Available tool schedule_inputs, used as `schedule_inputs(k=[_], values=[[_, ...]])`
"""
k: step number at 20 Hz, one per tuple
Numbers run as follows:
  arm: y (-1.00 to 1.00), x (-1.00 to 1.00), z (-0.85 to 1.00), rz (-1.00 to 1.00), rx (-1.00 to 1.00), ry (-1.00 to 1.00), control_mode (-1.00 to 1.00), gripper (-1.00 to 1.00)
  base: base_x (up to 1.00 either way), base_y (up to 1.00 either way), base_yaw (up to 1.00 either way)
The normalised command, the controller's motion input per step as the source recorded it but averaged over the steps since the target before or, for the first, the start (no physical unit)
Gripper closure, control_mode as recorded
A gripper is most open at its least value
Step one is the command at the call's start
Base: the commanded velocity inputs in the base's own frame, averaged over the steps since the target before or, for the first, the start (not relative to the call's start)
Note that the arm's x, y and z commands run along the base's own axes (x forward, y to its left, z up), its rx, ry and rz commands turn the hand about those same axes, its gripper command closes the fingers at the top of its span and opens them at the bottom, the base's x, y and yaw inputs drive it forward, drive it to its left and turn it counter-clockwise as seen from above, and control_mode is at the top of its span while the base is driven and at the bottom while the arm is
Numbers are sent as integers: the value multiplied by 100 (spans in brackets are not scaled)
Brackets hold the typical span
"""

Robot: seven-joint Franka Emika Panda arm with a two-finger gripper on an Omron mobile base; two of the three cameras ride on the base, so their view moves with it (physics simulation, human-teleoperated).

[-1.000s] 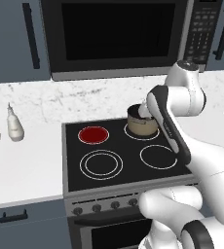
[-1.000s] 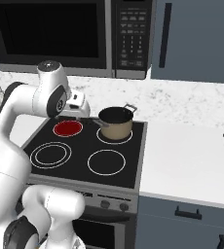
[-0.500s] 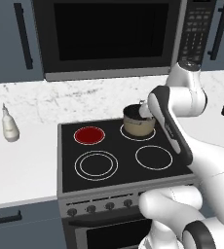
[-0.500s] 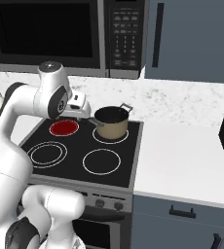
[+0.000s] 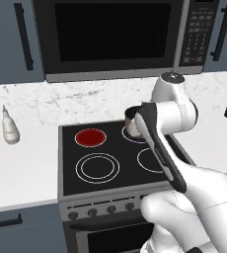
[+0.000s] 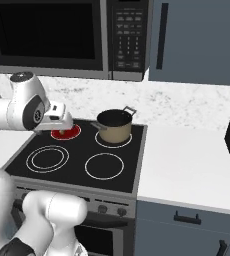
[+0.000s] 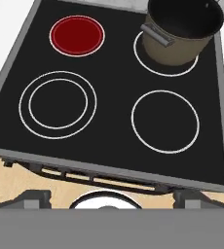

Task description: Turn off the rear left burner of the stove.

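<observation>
Rear left burner: glowing red at the stove's back left. Base views shifted rightward by driving; knobs untouched. Claw: spread wide, empty, above the cooktop.

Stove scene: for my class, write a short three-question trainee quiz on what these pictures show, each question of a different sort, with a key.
1. True or false: the rear left burner glows solid red.
2. Multiple choice: the pot sits on which ring of the stove? A front left, B rear right, C front right.
3. Short answer: what appliance hangs above the cooktop in the left base view?

Key
1. True.
2. B; it stands on the rear right ring, beside the red burner.
3. The microwave, black-windowed, with its keypad at the right.
</observation>
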Motion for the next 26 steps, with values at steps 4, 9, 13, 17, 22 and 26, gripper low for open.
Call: schedule_inputs(k=[4, 9, 13, 17, 22, 26], values=[[100, -96, -88, 18, -22, 0, -100, -100, 0, 0, 0], [100, -84, -100, 18, -23, 0, -100, -100, 0, 0, 0], [100, -76, -100, 16, -21, 0, -100, -100, 0, 0, 0], [100, -75, -100, 13, -15, 0, -100, -100, 0, 0, 0], [75, -47, -91, 11, -20, -34, -100, -100, 0, 0, 0], [1, -3, -40, 2, -8, -72, -100, -100, 0, 0, 0]])
